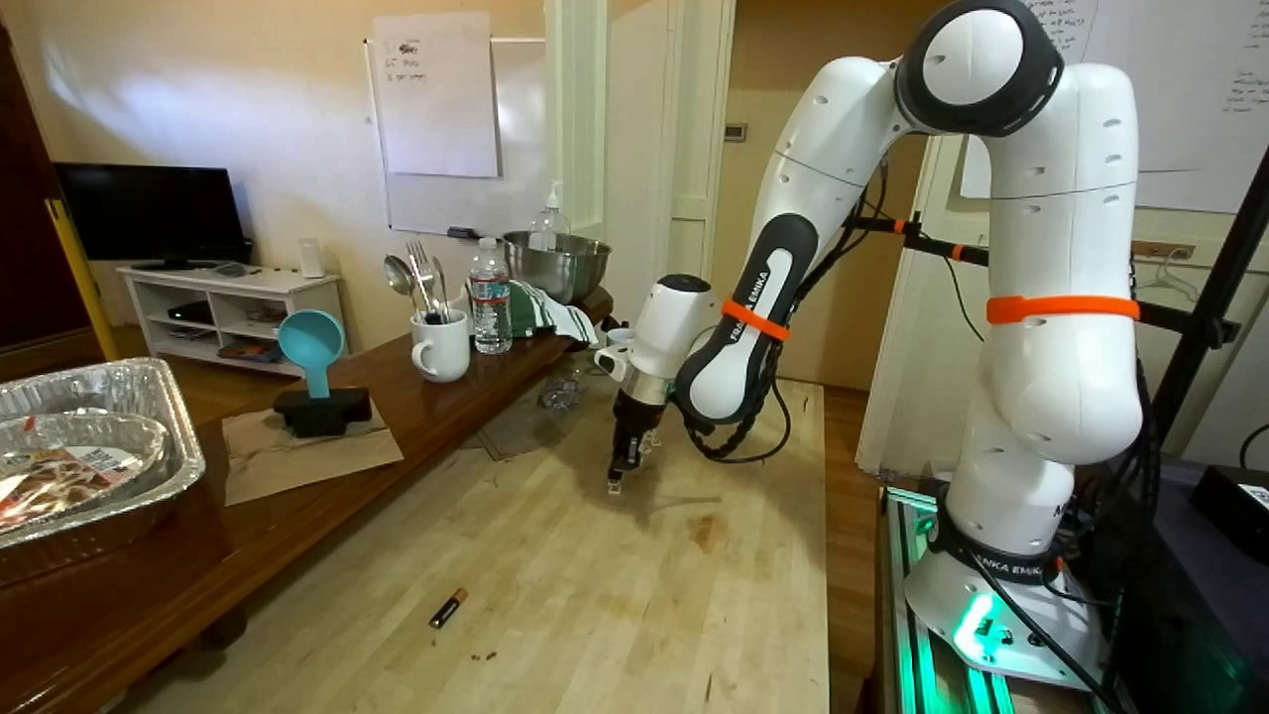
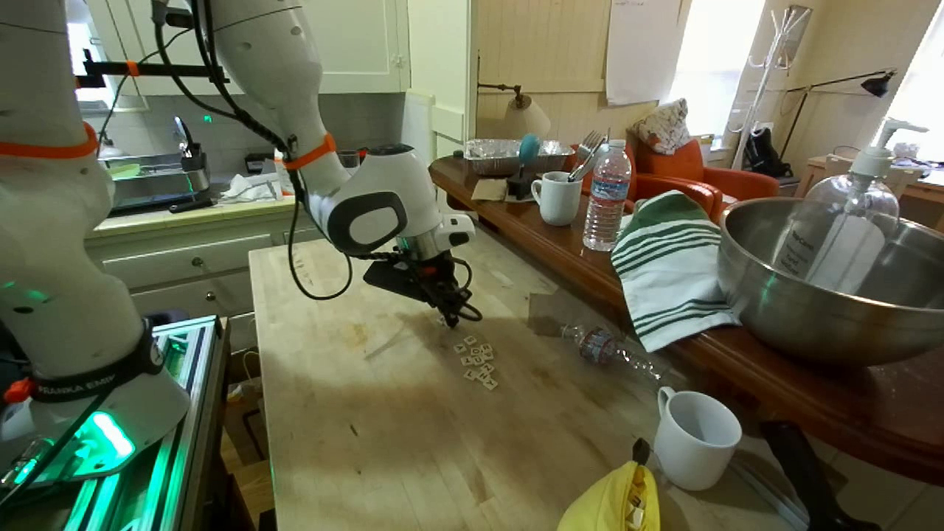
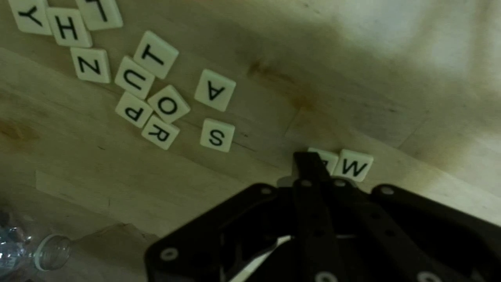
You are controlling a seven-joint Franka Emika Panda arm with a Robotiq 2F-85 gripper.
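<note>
1. Plainly, the letter tiles (image 3: 167, 105) are cream squares bearing black capitals, lying face up on the wooden tabletop (image 3: 98, 176).
2. Most form a loose cluster; a half-hidden tile (image 3: 329, 159) sits just beside a tile reading W or M (image 3: 354, 165).
3. The gripper (image 3: 307, 157) has its jaws clenched fully together, covering part of that half-hidden tile in the wrist view; whether they touch it, I cannot tell.

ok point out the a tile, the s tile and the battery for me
A tile (image 3: 215, 90): wrist view, middle of its lettered face.
S tile (image 3: 217, 135): wrist view, middle of its lettered face.
Battery (image 1: 448, 608): in an exterior view, middle of its casing.
</note>
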